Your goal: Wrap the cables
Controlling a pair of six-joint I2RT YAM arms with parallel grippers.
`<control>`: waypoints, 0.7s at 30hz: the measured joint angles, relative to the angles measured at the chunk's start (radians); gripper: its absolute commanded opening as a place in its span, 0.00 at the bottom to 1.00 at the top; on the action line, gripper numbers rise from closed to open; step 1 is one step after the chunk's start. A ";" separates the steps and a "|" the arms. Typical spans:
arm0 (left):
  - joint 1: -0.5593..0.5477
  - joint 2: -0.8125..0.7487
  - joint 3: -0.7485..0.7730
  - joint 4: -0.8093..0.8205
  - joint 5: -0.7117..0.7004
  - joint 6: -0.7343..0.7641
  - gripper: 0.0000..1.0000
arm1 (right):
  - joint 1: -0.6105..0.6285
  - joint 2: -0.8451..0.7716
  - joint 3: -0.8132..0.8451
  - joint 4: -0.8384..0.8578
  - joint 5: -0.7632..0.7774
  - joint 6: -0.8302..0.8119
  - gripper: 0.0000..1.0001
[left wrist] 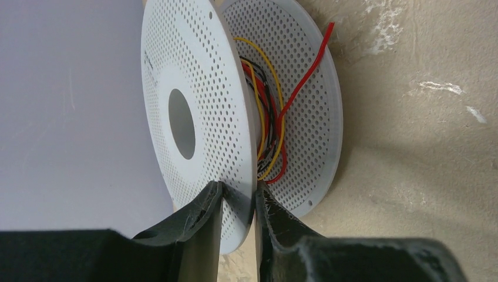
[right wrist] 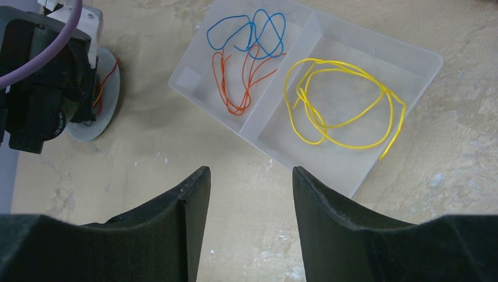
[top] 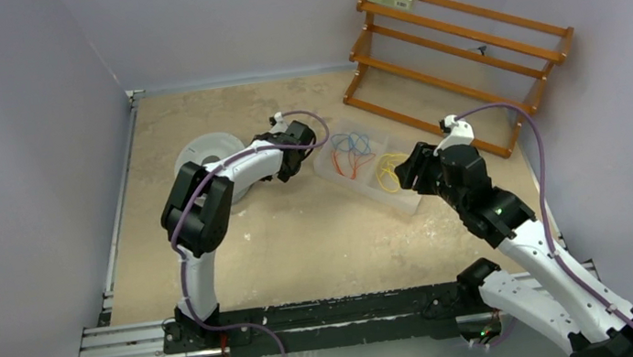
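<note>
1. Beige worktop (top: 302,236): my left gripper (left wrist: 235,197) pinches the reel (left wrist: 194,70) by its rim, a few turns already wound.
2. My right gripper (right wrist: 251,188) hangs part open, empty.
3. The yellow cable (right wrist: 340,62) lies loose and unwrapped in the tray (right wrist: 411,67), in the compartment toward the worktop's right edge.

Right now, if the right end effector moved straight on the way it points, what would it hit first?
Probably the near wall of the clear plastic two-compartment tray, beside the loose yellow wire; the right end effector might touch the beige tabletop first; depth is unclear.
</note>
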 measured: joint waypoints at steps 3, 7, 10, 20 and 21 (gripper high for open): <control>0.000 -0.003 0.000 -0.005 0.001 0.003 0.00 | 0.000 0.000 0.000 0.000 0.000 0.000 0.56; 0.001 -0.040 0.000 -0.027 0.003 0.000 0.00 | 0.000 0.000 0.000 -0.001 0.000 0.001 0.56; 0.000 -0.097 0.000 -0.037 0.005 -0.009 0.00 | 0.000 0.000 0.000 -0.001 0.000 0.002 0.56; -0.025 -0.314 0.001 -0.071 0.029 -0.057 0.00 | 0.000 -0.001 0.000 -0.001 0.001 0.003 0.56; -0.026 -0.336 0.002 -0.071 0.046 -0.063 0.00 | 0.000 -0.001 0.000 -0.001 0.001 0.003 0.56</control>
